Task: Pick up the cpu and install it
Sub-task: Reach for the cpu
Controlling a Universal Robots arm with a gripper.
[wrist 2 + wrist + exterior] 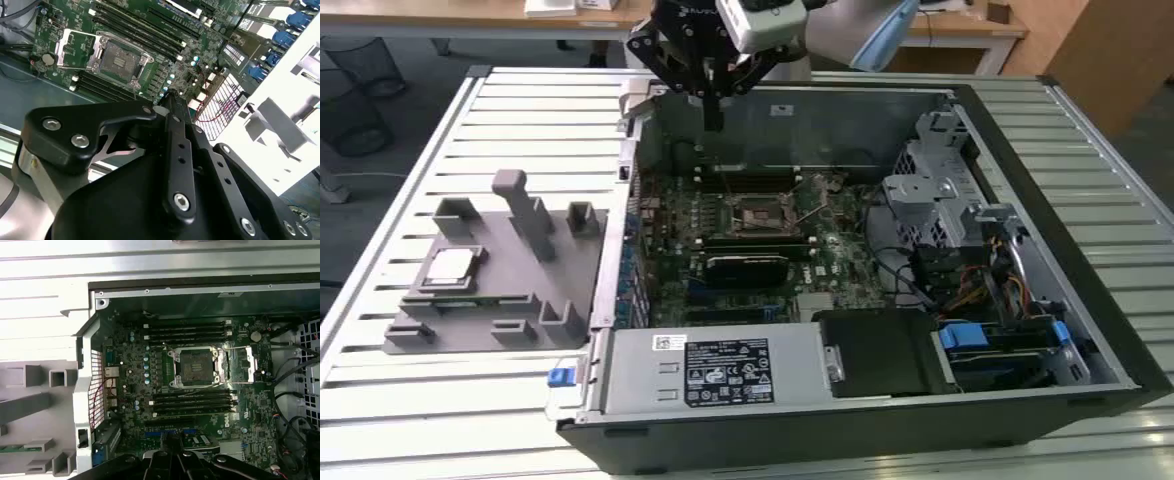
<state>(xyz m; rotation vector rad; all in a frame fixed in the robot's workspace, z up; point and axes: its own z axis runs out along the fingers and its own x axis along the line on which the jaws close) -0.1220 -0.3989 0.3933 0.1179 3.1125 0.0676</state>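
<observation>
The cpu (450, 266), a small silver square chip, lies flat on the grey tray (520, 320) at the exterior view's left, beside the open computer case. My gripper (712, 126) hangs over the far left corner of the case, well apart from the cpu, with its fingers together and nothing between them. The black socket (758, 214) sits mid-motherboard with its metal frame flipped open. In both wrist views the empty socket (194, 365) (119, 55) lies beyond my gripper (172, 440) (172, 100).
The case wall (620, 240) stands between the tray and the motherboard. The tray carries several upright blocks (520, 205). Memory slots (192, 402) flank the socket. Cables and drive bays (974, 270) fill the case's right side, and a power supply (707, 370) lies at its near edge.
</observation>
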